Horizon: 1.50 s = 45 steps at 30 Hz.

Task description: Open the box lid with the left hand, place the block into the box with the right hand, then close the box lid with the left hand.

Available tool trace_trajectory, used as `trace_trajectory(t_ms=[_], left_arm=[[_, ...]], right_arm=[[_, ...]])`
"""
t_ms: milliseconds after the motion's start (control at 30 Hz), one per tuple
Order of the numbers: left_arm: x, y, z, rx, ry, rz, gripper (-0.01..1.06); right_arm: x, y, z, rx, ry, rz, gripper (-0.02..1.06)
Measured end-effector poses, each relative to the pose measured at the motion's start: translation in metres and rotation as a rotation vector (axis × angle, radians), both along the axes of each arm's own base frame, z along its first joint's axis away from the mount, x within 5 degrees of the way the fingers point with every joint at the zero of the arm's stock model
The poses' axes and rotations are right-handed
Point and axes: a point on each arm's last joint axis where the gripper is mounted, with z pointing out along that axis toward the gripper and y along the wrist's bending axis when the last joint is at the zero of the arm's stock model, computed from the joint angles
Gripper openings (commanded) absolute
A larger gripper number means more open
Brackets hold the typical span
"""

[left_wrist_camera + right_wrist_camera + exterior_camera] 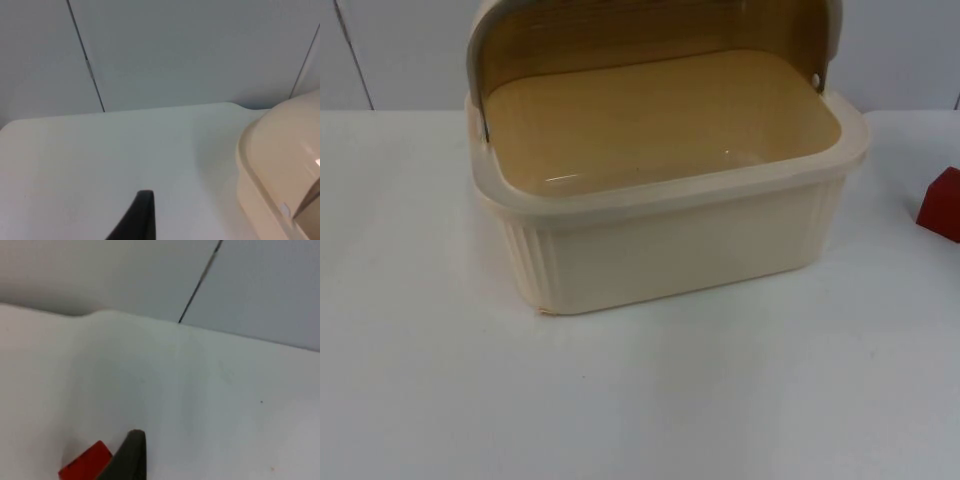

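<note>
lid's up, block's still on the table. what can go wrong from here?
1. The red block sits at the table's right side, cut by the top view's edge; the right hand is still well above it, and a slightly off approach could nudge it away.
2. The lid stands raised over the box back; a high drop path might clip it shut.

1. The left gripper (142,220) hangs above the table's left part, one black fingertip (141,212) seen in its wrist view.
2. The right gripper (131,457) hangs well above the table's right part, one dark fingertip (131,450) seen.
</note>
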Motion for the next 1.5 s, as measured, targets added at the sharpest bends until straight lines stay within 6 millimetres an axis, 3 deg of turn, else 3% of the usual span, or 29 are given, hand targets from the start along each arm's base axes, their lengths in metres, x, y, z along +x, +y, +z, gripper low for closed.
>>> trace_trajectory(t_ms=[100,333,500,967,1200,1500], left_arm=[[0.0,0.0,0.0,0.0,0.005,0.0,1.04],[0.0,0.0,-0.001,0.001,0.007,0.0,1.04],[0.0,0.0,-0.001,0.007,0.009,-0.004,1.04],[-0.001,0.001,-0.001,0.028,0.013,-0.003,1.04],[-0.001,0.001,-0.001,0.032,0.015,-0.002,1.04],[-0.001,0.001,-0.001,0.032,0.015,-0.002,1.04]], right_arm=[[0.014,0.002,-0.026,-0.019,0.039,0.038,1.04],[0.031,0.008,-0.058,0.045,0.052,0.065,1.04],[0.045,0.012,-0.098,0.013,0.104,0.14,1.04],[0.056,0.017,-0.169,0.07,0.23,0.166,1.04],[0.056,0.018,-0.185,0.04,0.271,0.209,1.04],[0.061,0.025,-0.19,0.082,0.284,0.272,1.04]])
